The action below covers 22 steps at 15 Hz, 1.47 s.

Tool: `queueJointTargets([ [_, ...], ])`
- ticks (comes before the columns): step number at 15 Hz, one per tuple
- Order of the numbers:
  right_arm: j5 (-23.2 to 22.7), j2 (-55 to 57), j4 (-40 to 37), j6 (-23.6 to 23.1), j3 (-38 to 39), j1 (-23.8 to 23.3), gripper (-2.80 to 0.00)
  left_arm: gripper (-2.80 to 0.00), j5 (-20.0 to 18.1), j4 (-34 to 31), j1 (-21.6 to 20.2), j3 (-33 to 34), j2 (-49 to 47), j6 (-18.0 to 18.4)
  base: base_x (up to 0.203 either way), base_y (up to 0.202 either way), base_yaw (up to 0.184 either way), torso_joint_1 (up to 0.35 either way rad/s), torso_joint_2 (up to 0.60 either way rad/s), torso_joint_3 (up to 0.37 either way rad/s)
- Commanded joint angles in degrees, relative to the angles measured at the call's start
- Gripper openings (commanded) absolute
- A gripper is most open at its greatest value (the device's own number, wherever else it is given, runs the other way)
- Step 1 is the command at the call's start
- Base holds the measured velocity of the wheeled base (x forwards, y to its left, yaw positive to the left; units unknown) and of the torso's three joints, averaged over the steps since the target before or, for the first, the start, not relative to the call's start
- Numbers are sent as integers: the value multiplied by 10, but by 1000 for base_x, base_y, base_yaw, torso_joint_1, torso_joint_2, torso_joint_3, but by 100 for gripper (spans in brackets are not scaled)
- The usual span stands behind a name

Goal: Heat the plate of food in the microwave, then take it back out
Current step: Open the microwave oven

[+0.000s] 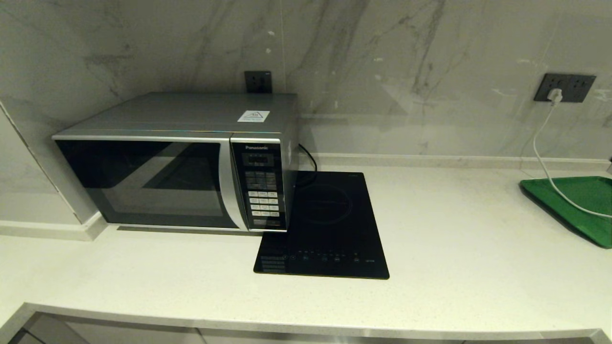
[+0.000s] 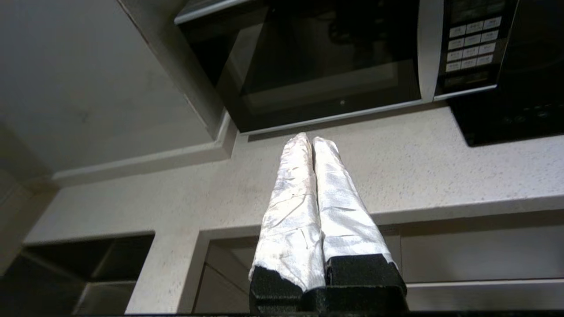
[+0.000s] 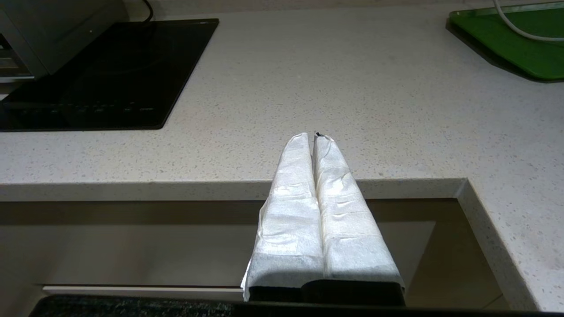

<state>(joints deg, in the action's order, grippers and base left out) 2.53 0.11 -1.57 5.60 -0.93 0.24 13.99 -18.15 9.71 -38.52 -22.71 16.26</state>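
In front of me the pale speckled counter point(image 1: 454, 248) runs wide under a marbled wall point(image 1: 382, 57). A flat black glass hob point(image 1: 330, 229) lies on it, its touch controls toward me. Far off to my right sits a green tray point(image 1: 581, 205), reaching past the edge of my sight. A white cable point(image 1: 542, 157) trails across the tray up to a dark wall socket point(image 1: 564, 87). A second socket point(image 1: 258, 81) sits on the wall further left.
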Motion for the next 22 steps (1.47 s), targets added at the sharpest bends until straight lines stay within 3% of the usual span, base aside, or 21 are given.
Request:
queueJointTargets([
  [1,0,0,0,0,0,0,-280,-280,-51,-25,-54,-5,16,-9,0,0,0,0,0,0],
  [3,0,0,0,0,0,0,-280,-280,-58,-76,-64,-15,39,-34,0,0,0,0,0,0],
  [7,0,0,0,0,0,0,-280,-280,-61,-126,-72,-12,82,-41,0,0,0,0,0,0],
  [12,0,0,0,0,0,0,-280,-280,-154,-126,-92,8,135,-41,0,0,0,0,0,0],
  [16,0,0,0,0,0,0,-280,-280,-177,-125,-98,81,228,-50,0,0,0,0,0,0],
  [18,0,0,0,0,0,0,-280,-280,-176,-123,-98,117,228,-113,0,0,0,0,0,0],
  [19,0,0,0,0,0,0,-280,-280,-175,-115,-98,137,228,-125,0,0,0,0,0,0],
  [22,0,0,0,0,0,0,-280,-280,-174,-27,-98,237,228,-125,0,0,0,0,0,0],
])
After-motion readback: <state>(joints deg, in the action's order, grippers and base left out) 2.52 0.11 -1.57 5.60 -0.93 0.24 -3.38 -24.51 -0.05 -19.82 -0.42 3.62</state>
